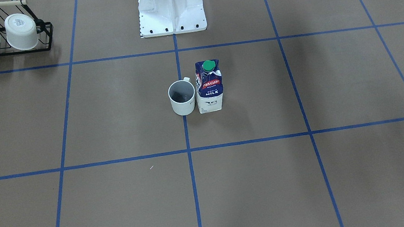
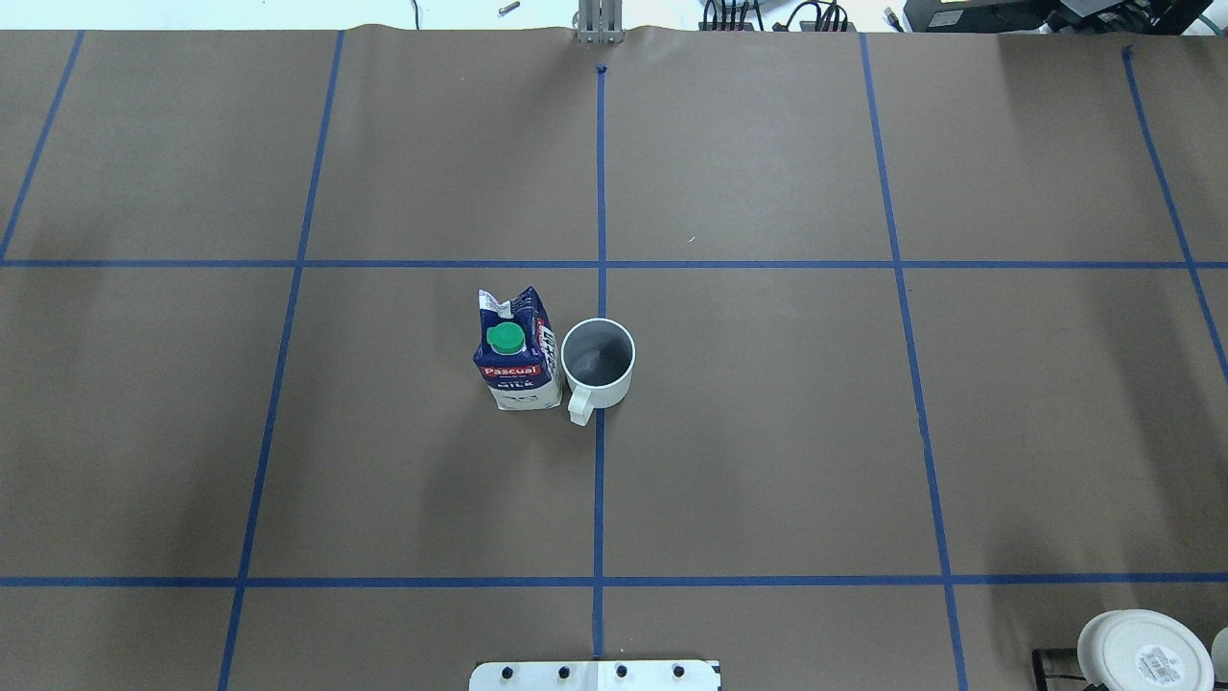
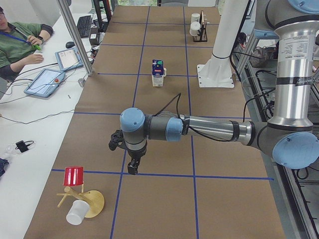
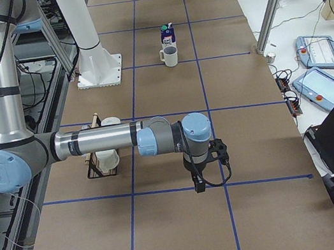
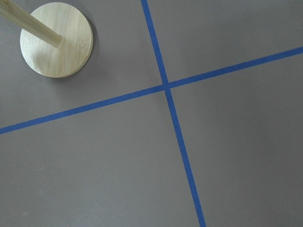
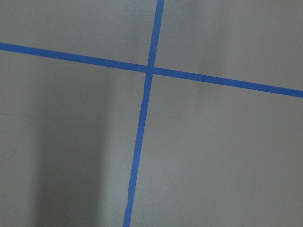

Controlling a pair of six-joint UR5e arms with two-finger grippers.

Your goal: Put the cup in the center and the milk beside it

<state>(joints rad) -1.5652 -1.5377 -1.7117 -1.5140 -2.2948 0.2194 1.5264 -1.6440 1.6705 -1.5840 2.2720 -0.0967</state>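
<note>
My left tool [image 3: 130,167] hangs low over the tabletop [image 2: 767,432], seen only from the side, so I cannot tell whether its fingers are apart or together. In the overhead view, the milk [image 2: 516,355] stands upright just left of the cup [image 2: 597,363], which sits on the centre tape line [image 2: 600,192] with its handle toward the robot. My right tool [image 4: 198,184] also hangs low, and again I cannot tell whether its fingers are apart or together.
</note>
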